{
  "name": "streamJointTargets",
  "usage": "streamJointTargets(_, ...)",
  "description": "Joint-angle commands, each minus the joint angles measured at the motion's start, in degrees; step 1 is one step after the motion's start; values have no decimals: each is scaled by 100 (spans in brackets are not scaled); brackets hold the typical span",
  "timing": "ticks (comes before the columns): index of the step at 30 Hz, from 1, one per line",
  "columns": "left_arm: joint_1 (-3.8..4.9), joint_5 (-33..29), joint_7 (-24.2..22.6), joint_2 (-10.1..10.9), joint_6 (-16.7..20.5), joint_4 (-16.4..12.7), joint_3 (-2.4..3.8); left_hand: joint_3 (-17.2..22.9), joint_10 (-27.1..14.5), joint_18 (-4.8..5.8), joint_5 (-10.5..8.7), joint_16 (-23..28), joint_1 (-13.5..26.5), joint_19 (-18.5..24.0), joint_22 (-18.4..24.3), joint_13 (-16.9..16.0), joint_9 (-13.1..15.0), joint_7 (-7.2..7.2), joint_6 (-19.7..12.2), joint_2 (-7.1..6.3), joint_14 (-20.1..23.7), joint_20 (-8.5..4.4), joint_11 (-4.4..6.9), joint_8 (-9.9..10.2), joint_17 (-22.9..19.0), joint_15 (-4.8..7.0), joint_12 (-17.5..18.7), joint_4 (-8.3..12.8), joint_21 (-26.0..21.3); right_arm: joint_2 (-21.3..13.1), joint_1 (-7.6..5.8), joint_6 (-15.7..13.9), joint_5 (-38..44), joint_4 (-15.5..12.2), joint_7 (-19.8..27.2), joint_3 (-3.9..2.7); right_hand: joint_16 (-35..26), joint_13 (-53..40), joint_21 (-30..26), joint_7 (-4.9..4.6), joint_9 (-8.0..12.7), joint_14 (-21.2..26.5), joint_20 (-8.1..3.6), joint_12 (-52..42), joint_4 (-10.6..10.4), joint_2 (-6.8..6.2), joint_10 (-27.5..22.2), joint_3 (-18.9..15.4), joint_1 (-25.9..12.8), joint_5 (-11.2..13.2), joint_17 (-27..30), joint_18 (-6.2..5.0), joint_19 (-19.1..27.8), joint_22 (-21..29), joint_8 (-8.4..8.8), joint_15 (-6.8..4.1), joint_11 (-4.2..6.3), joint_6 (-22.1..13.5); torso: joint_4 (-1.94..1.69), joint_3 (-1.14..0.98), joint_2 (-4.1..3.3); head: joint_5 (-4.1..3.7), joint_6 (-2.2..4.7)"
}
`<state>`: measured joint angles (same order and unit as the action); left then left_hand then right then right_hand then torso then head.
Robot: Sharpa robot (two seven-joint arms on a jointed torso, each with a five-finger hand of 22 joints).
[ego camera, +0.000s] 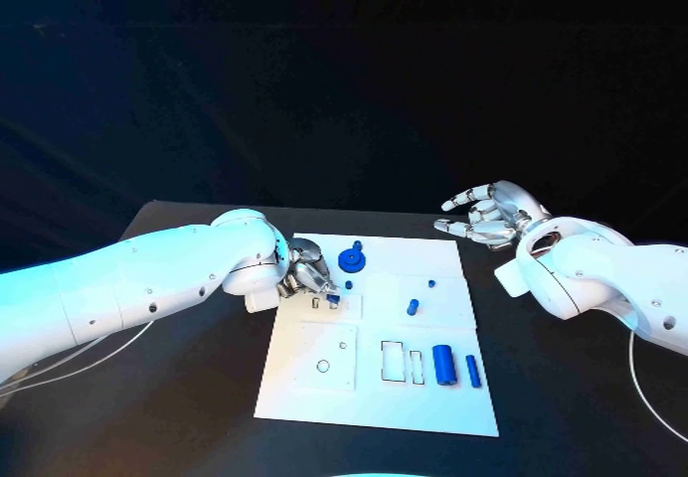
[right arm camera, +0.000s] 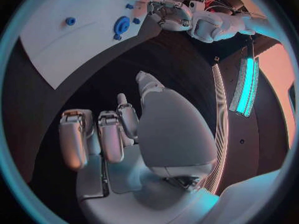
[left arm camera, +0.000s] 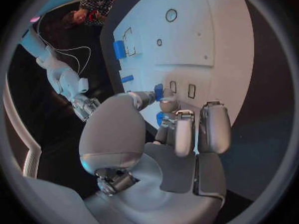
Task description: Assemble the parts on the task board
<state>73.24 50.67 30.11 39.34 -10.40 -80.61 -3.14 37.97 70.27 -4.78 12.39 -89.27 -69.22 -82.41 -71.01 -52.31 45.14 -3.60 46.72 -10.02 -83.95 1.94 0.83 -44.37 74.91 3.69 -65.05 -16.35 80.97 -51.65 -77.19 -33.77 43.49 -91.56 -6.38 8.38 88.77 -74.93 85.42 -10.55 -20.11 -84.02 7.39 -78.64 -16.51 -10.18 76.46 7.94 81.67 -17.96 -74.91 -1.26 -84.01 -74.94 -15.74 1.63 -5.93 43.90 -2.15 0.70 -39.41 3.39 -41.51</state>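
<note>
My left hand (ego camera: 304, 275) pinches a small blue part (ego camera: 333, 296) over the task board (ego camera: 430, 402) by two small slots (left arm camera: 182, 88), right hand (ego camera: 490, 216) apart and empty off-board; I reckon misalignment jams or drops it.

The white board (ego camera: 376, 397) lies mid-frame on the black table. A blue gear (ego camera: 354, 262) sits near its top edge, a small peg (ego camera: 413, 306) stands at centre, and two blue cylinders (ego camera: 444, 365) lie side by side at lower right.
</note>
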Motion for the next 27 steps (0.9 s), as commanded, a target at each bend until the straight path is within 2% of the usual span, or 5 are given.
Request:
streamJointTargets(1, -12, 561, -55, -28, 131, -33, -8, 1235, 40, 100, 32, 34, 56, -14, -1, -9, 15, 3, 38, -12, -546, -1, -9, -30, 1332, 52, -28, 1203, 27, -2, 1, 77, 91, -2, 64, 0, -29, -85, -16, 1, 5, -482, -14, -2, -1, 44, 10, 42, -24, -40, -1016, -2, -335, -1177, -23, -31, 26, 32, 6, -3, -3, 25, -14)
streamJointTargets(10, -48, 1049, -23, -131, 106, 6, -48, 1276, 63, 104, 54, 46, 81, -23, -20, -37, 24, 7, 54, -29, -540, -3, -4, -30, 1313, 57, -49, 1228, 36, 3, 1, 76, 110, -6, 76, 0, -31, -86, -20, 2, 6, -481, -15, -3, -1, 44, 11, 44, -30, -54, -1011, -3, -333, -1175, -26, -32, 27, 33, 13, -3, -10, 40, -32)
streamJointTargets(16, -60, 1140, -11, -184, 1, 16, -62, 1347, 103, 109, 146, 55, 147, -37, -47, -77, 48, 16, 87, -66, -537, -9, 5, -32, 1298, 66, -79, 1269, 49, 5, 1, 75, 112, -7, 84, 0, -31, -86, -20, 2, 6, -481, -15, -3, -1, 44, 11, 44, -30, -54, -1011, -3, -333, -1175, -26, -32, 27, 33, 15, -2, -11, 38, -43)
streamJointTargets(27, -72, 1252, 7, -229, -145, 33, -85, 1366, 134, 110, 185, 67, 176, -40, -51, -121, 58, 20, 101, -77, -531, -11, 9, -34, 1278, 69, -109, 1280, 51, 10, 1, 73, 109, -3, 93, 0, -33, -63, -33, 3, 8, -479, -17, 14, 0, 44, -9, 50, -34, -70, -1004, -6, -326, -1166, -30, -33, 29, 32, 13, -1, -8, 33, -67)
